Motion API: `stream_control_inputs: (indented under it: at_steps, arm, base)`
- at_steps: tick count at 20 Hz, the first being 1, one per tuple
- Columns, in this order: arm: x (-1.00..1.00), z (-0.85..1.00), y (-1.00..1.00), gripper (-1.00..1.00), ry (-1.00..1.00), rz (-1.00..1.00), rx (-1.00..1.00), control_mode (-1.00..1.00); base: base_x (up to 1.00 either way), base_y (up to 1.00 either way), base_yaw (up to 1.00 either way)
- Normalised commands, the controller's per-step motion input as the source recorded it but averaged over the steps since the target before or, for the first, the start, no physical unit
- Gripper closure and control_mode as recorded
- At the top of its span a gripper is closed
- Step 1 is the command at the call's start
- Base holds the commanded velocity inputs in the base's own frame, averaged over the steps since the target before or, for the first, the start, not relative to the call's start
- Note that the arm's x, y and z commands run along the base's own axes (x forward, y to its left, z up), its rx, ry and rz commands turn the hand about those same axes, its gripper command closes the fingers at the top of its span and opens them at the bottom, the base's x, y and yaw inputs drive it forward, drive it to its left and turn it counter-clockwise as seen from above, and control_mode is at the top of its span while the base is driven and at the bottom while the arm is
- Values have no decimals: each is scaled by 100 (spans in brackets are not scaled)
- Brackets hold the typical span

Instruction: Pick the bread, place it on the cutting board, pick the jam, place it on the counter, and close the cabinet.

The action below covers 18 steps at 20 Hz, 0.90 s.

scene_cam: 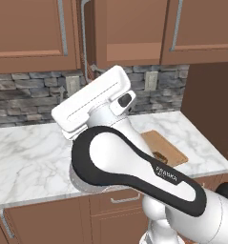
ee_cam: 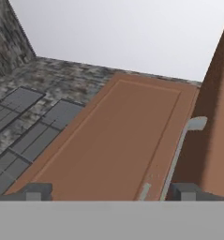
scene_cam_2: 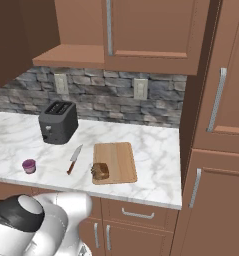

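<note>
Bread (scene_cam_2: 100,171) on cutting board (scene_cam_2: 116,161), jam (scene_cam_2: 29,166) on table (scene_cam_2: 156,150); released pincer (ee_cam: 111,191) faces cabinet door (ee_cam: 118,136), which needs pushing shut.

The one piece of lettering showing is small pale print on the dark cover of the robot arm (scene_cam: 169,175) in the left base view; it is looking like the brand word "FRANKA", with a second, smaller line beneath it that is too tiny to read. Nothing else is carrying readable text, labels or numbers: the toaster (scene_cam_2: 58,122) is showing no legible marking.
</note>
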Motion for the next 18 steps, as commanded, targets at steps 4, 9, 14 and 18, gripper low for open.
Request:
stream_control_inputs:
  at_steps: [4,9,14,18]
  arm:
    - [-3,0,51,-100,6,0,8,-100]
    - [0,0,52,-100,2,0,8,-100]
    - [-2,-1,52,-100,0,-1,10,-100]
    - [0,0,46,-100,0,-3,10,-100]
  base:
    - [0,0,0]
    - [0,0,0]
    - [0,0,0]
    - [0,0,0]
